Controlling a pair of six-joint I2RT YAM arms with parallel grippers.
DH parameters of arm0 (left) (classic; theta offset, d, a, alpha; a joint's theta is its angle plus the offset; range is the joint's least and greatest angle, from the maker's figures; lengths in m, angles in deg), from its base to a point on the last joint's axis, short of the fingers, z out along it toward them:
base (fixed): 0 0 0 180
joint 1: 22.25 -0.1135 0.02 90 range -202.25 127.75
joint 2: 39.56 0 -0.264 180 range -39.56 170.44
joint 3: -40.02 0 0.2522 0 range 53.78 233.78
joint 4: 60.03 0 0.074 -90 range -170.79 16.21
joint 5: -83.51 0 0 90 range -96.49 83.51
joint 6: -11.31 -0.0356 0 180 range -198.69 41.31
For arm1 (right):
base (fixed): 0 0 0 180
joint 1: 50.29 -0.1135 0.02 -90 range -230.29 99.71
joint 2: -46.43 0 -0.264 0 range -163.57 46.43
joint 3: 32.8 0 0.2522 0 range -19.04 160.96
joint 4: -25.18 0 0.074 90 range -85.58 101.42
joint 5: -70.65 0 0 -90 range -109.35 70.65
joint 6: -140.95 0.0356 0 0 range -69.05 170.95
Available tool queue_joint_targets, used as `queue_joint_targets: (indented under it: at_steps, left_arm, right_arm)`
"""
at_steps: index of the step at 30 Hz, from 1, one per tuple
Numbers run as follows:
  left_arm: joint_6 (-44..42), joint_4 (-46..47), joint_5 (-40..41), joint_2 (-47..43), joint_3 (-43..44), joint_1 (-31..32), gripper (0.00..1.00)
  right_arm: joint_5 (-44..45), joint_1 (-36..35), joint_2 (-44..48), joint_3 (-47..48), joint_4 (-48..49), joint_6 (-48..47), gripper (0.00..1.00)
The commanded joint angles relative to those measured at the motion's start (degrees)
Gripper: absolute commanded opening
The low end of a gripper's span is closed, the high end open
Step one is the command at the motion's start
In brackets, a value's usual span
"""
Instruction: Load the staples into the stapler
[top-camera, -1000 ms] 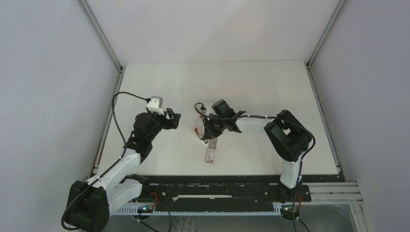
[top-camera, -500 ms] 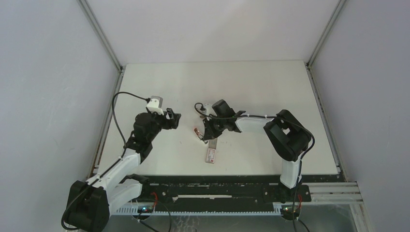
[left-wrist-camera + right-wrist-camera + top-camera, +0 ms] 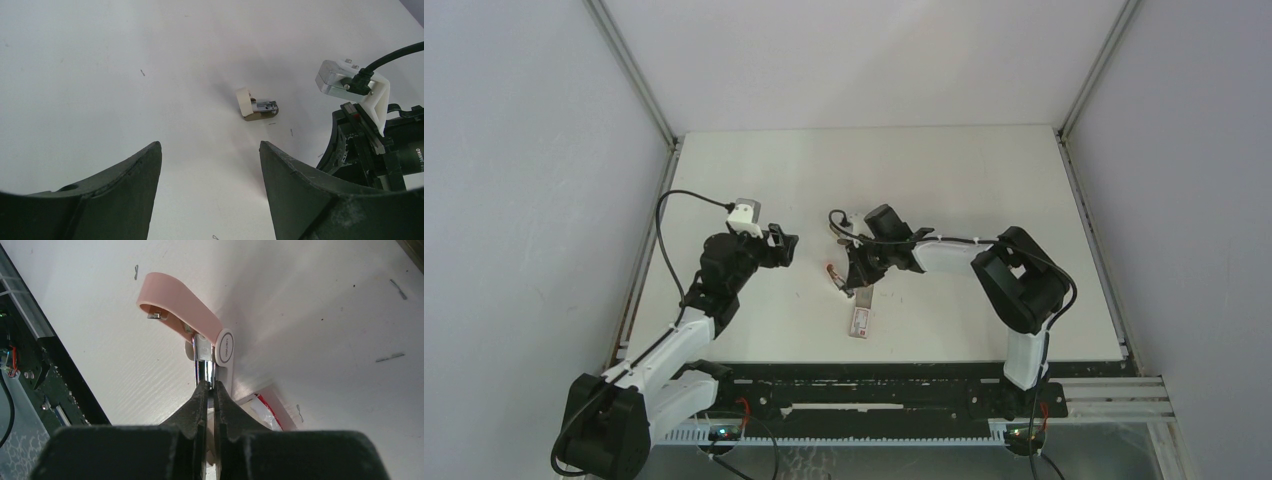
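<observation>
Right wrist view, Sam: the right tool [image 3: 210,388] is pinched together on a thin silver rail sticking out of the stapler [image 3: 175,307] at its white-capped hinge end. Its pink arm is swung open, sticking up above the desk [image 3: 325,305].

Rail or loose strip, Lee?

It looks like the stapler's own metal, though I can't swear to it. A red-and-white corner [image 3: 267,407] peeks out just beside the tool, and I can't tell what it belongs to.

And the staples [image 3: 861,322]?

The box lies flat near the stapler, on the side toward the arm bases, and nothing is touching it. The left tool [image 3: 781,246] hangs to the stapler's left, well apart from it, spread wide with nothing in it.

Where does this go wrong?

It's a narrow grip on slick metal. Pull off-line and the rail could slip free. Or the whole light stapler could drag and spin, since nothing pins it down. A skewed squeeze might bend the rail.

Surroundings?

Matte white desk, with stray staples [image 3: 390,358] scattered around the stapler, easy to snag. There's a black rail [image 3: 30,370] on its base side. Plain pale walls [image 3: 524,200] and metal corner posts [image 3: 629,70] close it in.
</observation>
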Motion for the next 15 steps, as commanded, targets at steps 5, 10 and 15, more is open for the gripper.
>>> queue_joint_targets:
  at_steps: [5,10,15]
  left_arm:
    - [0.53,2.06,0.36,-0.3,-1.32,-0.27,0.76]
    - [0.45,2.06,0.43,-0.44,-1.47,-0.28,0.76]
    - [0.43,1.97,0.61,-0.82,-1.55,-0.27,0.76]
  right_arm:
    - [-1.54,0.48,4.25,1.74,0.01,1.54,0.0]
    - [-1.78,0.85,5.88,1.77,-0.18,1.94,0.0]
    - [-2.31,2.26,9.11,0.81,-0.24,2.08,0.0]
